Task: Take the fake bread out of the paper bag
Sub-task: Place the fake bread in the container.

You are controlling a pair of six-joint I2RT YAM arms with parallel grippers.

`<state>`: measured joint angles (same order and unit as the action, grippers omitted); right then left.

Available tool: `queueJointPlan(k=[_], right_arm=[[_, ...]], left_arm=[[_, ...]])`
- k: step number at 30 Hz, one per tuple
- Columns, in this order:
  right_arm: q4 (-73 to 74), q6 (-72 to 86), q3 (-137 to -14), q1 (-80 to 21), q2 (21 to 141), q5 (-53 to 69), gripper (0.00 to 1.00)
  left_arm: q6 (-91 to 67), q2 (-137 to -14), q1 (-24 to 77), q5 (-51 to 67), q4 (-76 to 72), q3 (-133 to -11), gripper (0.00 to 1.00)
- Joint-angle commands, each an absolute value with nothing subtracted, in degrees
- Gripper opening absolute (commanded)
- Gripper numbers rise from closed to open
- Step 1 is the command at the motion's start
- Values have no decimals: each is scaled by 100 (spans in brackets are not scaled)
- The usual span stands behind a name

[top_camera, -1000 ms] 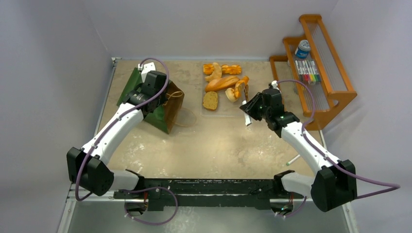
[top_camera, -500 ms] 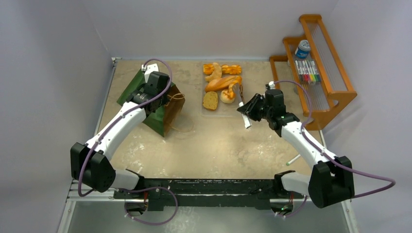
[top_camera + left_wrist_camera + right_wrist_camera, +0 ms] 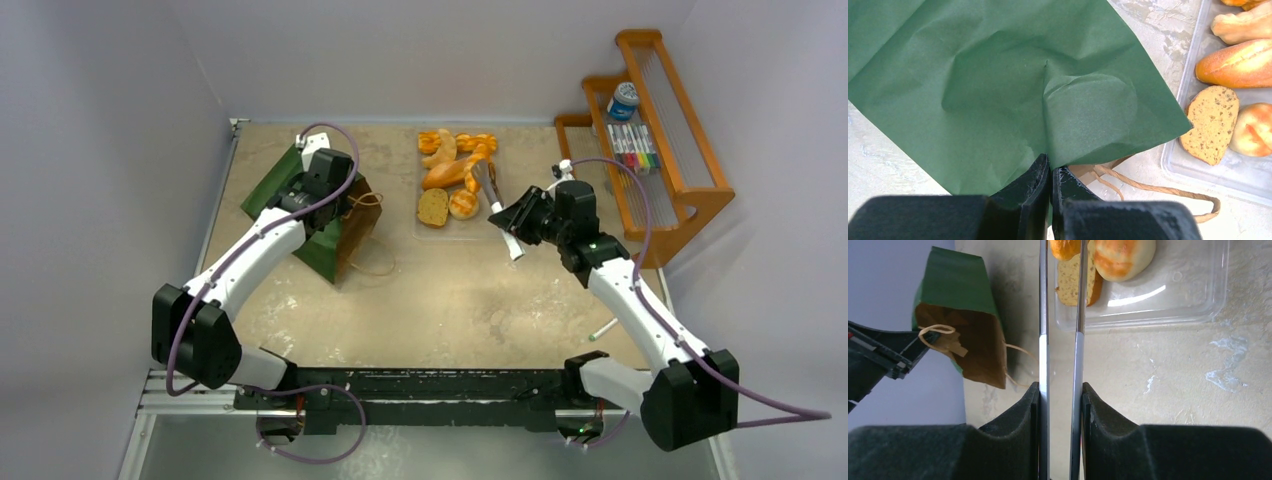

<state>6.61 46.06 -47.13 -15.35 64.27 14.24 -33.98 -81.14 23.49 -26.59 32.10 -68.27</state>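
Glossy fake bread (image 3: 455, 172) looks light, rigid, slippery, best tonged mid-body; right gripper (image 3: 1060, 390) clamps tongs (image 3: 1043, 355), left gripper (image 3: 1050, 172) pinches flimsy paper bag (image 3: 998, 75).

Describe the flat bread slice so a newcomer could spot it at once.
Find the clear plastic tray at the far middle of the table, right of the green paper bag. The slice lies in its near left corner, beside a round bun. It alone is flat, tan and speckled; the rest are plump, glossy orange.
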Motion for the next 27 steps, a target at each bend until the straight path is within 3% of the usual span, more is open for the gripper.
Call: queueJointPlan(k=[1, 12, 20, 22, 27], right_arm=[[532, 4516, -4924, -1516, 6136, 1153, 0], [-17, 4445, -4256, -1365, 6380, 1170, 0], [-385, 4365, -4022, -1271, 6815, 1373, 1], [-340, 4340, -3993, -1242, 6853, 1355, 5], [-196, 4321, -3868, -1204, 6736, 1282, 29]], left_arm=[[-3568, -8043, 2307, -2653, 2955, -6744, 4], [-3464, -7957, 2305, -2482, 2915, -6671, 9], [-3461, -7954, 2298, -2470, 2905, -6687, 22], [-3475, -7945, 2300, -2478, 2916, -6696, 26], [-3501, -7853, 2302, -2492, 2904, -6688, 33]])
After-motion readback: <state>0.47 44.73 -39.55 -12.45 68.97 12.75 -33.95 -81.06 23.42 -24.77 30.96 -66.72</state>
